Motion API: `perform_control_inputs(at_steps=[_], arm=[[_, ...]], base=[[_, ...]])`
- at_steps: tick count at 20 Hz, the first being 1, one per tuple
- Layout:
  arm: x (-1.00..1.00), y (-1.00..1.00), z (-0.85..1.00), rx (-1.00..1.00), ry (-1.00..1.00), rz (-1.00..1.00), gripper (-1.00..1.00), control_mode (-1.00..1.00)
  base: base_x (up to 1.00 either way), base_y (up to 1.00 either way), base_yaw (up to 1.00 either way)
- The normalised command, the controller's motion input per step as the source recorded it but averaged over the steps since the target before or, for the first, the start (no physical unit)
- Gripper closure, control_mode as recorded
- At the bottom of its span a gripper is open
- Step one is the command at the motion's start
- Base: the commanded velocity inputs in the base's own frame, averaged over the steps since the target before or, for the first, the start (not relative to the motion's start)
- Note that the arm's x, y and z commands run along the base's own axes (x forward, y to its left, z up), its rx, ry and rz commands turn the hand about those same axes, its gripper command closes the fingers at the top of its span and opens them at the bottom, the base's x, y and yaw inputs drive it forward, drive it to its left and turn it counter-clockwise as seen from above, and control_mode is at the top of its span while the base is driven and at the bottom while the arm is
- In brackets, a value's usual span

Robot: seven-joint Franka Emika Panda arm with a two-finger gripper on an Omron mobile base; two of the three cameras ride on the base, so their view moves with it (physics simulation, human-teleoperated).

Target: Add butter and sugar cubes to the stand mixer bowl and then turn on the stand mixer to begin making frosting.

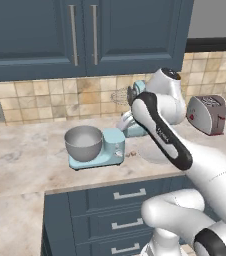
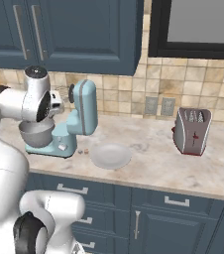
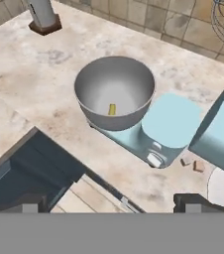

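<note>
The small olive-yellow butter stick (image 3: 112,109) already lies on the bottom of the deep grey brushed-metal mixer bowl (image 3: 91,84), which sits on the light-blue stand mixer (image 3: 168,124) near the marbled counter's (image 3: 29,84) front edge. Two tiny pinkish-brown sugar cubes (image 3: 193,164) wait on the counter beside the mixer's base, so sugar and switching on remain. The gripper (image 3: 109,203) hovers above, jaws apart, holding nothing.

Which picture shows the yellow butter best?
The hand view: it looks down into the stand mixer bowl, where the butter lies on the bottom. In the left base view the bowl's inside is too dim to pick it out; in the right base view the arm covers it.
</note>
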Motion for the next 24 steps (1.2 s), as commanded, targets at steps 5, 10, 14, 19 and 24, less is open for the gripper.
perform_control_inputs(at_steps=[5, 10, 14, 19, 24], arm=[[-0.03, -1.00, 0.00, 0.21, -0.05, 0.33, -1.00, -1.00], [0.00, -1.00, -0.02, 0.24, -0.07, 0.37, -1.00, -1.00], [0.00, -0.94, -0.12, 0.20, -0.09, 0.35, -1.00, -1.00], [0.00, -0.57, -0.40, 0.15, -0.15, 0.29, -1.00, -1.00], [0.04, -0.11, -0.63, 0.13, -0.18, 0.21, -1.00, -1.00]], base=[[0.00, 0.00, 0.00], [0.00, 0.00, 0.00], [0.00, 0.00, 0.00], [0.00, 0.00, 0.00], [0.00, 0.00, 0.00]])
